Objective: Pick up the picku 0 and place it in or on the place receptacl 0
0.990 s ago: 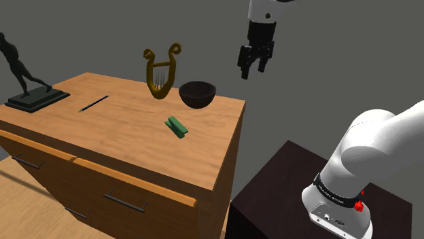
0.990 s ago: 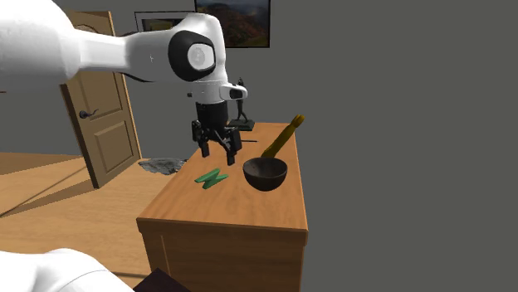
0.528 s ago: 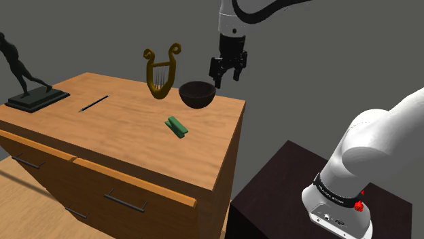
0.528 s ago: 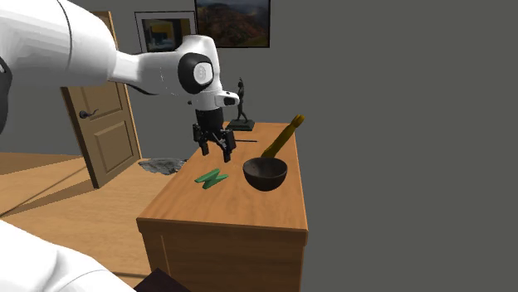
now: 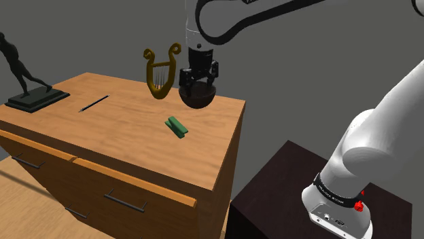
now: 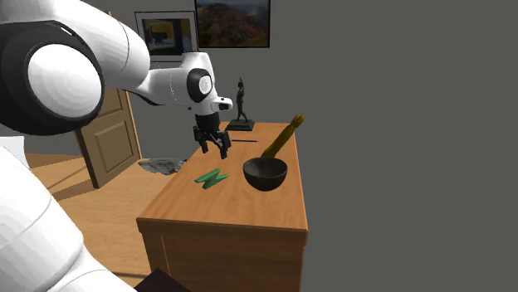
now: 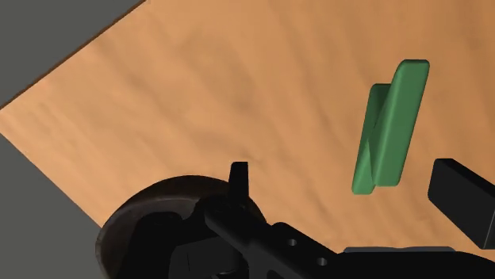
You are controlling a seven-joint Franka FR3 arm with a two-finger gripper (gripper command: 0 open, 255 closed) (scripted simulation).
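- The pincer point(image 5: 198, 86) is open: its fingers stand apart and clasp nothing. It points down above the wooden worktop point(image 5: 115, 125).
- The white arm arches from the stand at the shoulder view's lower right, up and over to the left.
- The green piece point(image 5: 177, 126) lies flat on the worktop, clear of both fingers.
- The dark bowl point(image 6: 265, 172) stands upright near the green piece, apart from it.
- A gold lyre ornament point(image 5: 162, 71) stands just beside the bowl.
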